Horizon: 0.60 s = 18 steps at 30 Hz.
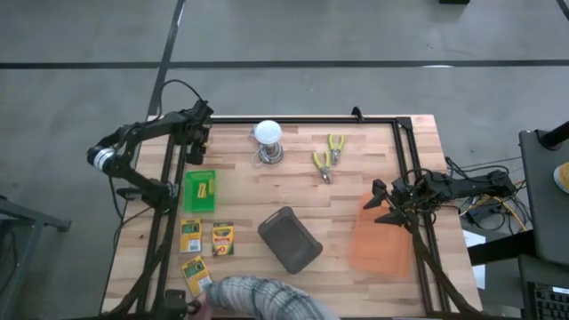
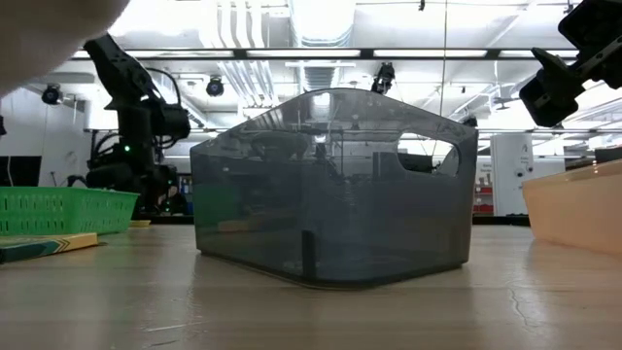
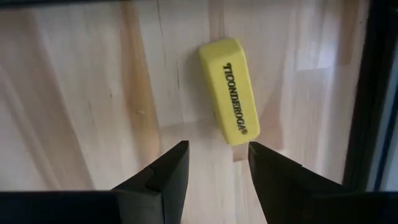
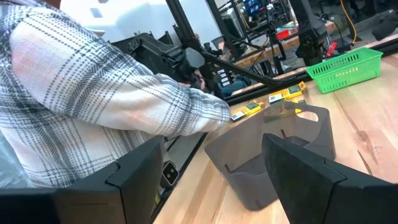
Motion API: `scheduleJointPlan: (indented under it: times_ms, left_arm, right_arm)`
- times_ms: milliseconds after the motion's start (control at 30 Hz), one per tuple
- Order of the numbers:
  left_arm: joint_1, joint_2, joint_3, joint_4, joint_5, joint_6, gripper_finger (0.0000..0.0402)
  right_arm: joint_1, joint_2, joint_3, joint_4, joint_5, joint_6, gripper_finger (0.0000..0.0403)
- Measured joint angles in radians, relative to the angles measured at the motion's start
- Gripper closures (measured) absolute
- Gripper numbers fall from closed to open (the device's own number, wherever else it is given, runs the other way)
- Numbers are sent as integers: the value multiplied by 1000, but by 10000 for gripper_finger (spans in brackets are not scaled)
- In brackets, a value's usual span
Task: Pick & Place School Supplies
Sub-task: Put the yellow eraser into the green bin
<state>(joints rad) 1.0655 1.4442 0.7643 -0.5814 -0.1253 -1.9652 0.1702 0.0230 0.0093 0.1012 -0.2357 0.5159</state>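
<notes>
**Sorting barely begun**

Three crayon boxes [image 1: 191, 236] lay loose on the tabletop [image 1: 356, 178] — none binned. The left hand [image 3: 214, 163] hovered part-open over a yellow eraser [image 3: 229, 90], gripping nothing. The right hand [image 4: 211, 180] waited wide open near the orange bin [image 1: 380, 240].

basket [image 1: 200, 190] left | bin [image 1: 290, 239] centre | crayon boxes [image 1: 221, 239] between | tray [image 1: 380, 242] right

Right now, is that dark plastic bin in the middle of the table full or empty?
Empty. From above, the dark bin shows only its bare floor, and through its see-through wall at table height nothing lies inside.
</notes>
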Motion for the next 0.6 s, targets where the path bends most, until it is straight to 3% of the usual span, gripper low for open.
scheduleJointPlan:
  times_ms: [600]
  left_arm:
    - [59, 29, 1, 10, -44, 16, 232]
  right_arm:
    - [0, 0, 0, 0, 0, 0, 135]
